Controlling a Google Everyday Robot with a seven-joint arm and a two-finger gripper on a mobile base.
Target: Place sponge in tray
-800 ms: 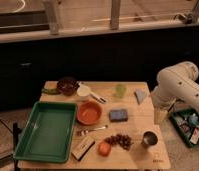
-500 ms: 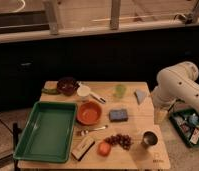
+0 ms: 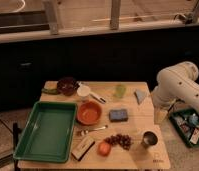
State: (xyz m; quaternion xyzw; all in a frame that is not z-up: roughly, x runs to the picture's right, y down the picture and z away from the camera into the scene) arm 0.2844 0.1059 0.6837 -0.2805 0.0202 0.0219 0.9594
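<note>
The sponge, a small flat blue-grey pad, lies on the wooden table just right of the orange bowl. The large bright green tray sits on the table's left front part with nothing in it. My white arm reaches in from the right, and my gripper hangs at the table's right edge, to the right of the sponge and apart from it. It holds nothing that I can see.
A dark bowl, white cup, green cup and pale triangular piece stand at the back. A fork, tan block, red fruit, grapes and metal cup are in front. A dark green bin stands to the right.
</note>
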